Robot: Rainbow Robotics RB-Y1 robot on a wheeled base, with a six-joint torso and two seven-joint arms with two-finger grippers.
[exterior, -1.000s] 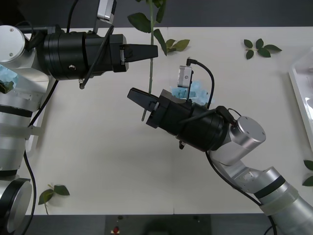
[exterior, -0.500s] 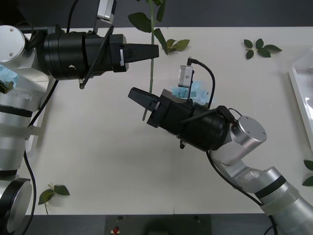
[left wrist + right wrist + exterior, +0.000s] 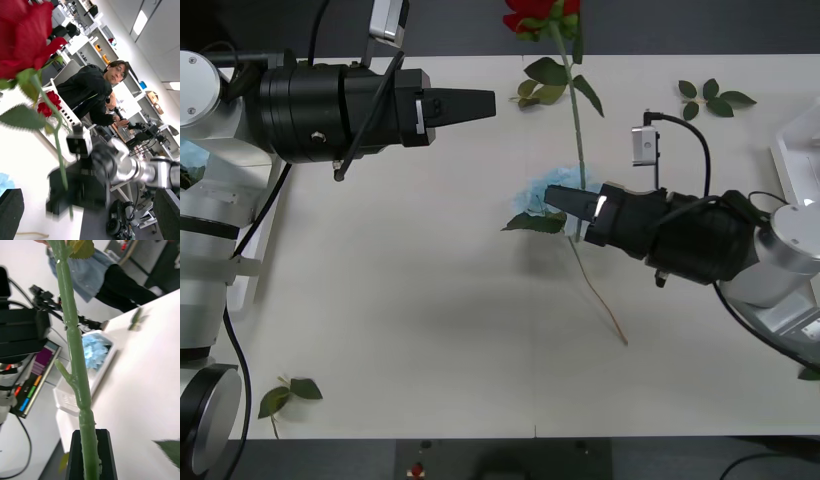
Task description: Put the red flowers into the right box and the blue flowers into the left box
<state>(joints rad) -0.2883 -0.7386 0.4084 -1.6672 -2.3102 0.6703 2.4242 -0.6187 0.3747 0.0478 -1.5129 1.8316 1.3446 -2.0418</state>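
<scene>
1. My right claw (image 3: 565,200) is clamped shut on the green stem of a red rose (image 3: 542,12); in the right wrist view the stem (image 3: 77,363) runs straight up out of the closed black fingers (image 3: 77,455)
2. Rose is held roughly level above the worktop (image 3: 430,330): bloom up at the far edge, stem end just past the right claw
3. A blue flower (image 3: 538,195) lies on the worktop directly under and behind the right claw's tip, well below it, not touching
4. A thin bare stem (image 3: 600,305) trails from the blue flower toward the near edge of the worktop
5. My left claw (image 3: 470,102) hangs above the worktop, well to the left of the rose, holding nothing. Left wrist view has its two black fingers (image 3: 10,212) at the corners, so it's wide open
6. Left wrist view looks across at the rose bloom (image 3: 24,35) and the right claw (image 3: 75,191) gripping below it; behind that, the right box (image 3: 62,108) already has red roses (image 3: 48,103) in it
7. Right box also shows at the right edge of the front view (image 3: 792,180), well right of the rose
8. Right wrist view sees the left box (image 3: 88,371) beyond the rose stem, with blue flowers (image 3: 93,350) inside
9. Loose leaf sprigs (image 3: 710,98) lie on the worktop right of the rose, near the far edge
</scene>
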